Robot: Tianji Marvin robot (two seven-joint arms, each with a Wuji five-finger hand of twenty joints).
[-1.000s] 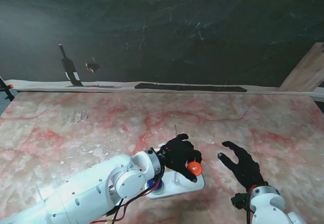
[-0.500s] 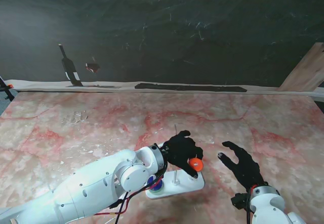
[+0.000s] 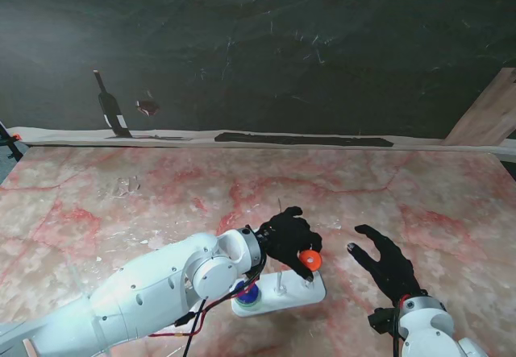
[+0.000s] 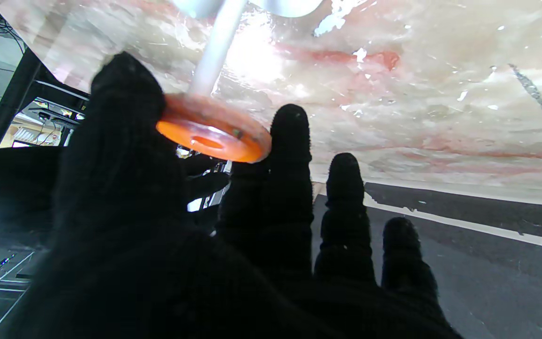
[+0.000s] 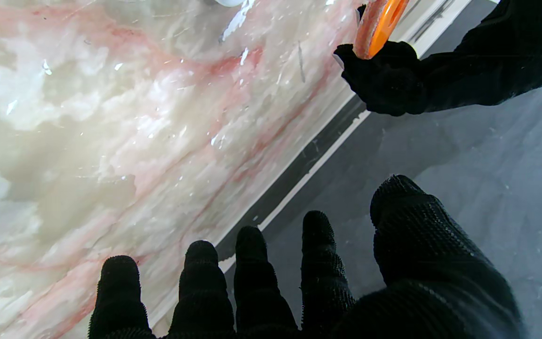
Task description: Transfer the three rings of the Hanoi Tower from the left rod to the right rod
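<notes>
Shifted slightly toward 12 o'clock since a second ago: left robot hand, pinching orange ring over right rod, hole just off rod tip. Rod axis upright. Right robot hand at 3 o'clock, spread, idle.

- A counter topped in pink-and-cream marble pattern, glossy with glare patches.
- A dark, scuffed wall behind its far edge.
- A pale wooden board leans at far right.
- A black strip lies along the far edge.
</notes>
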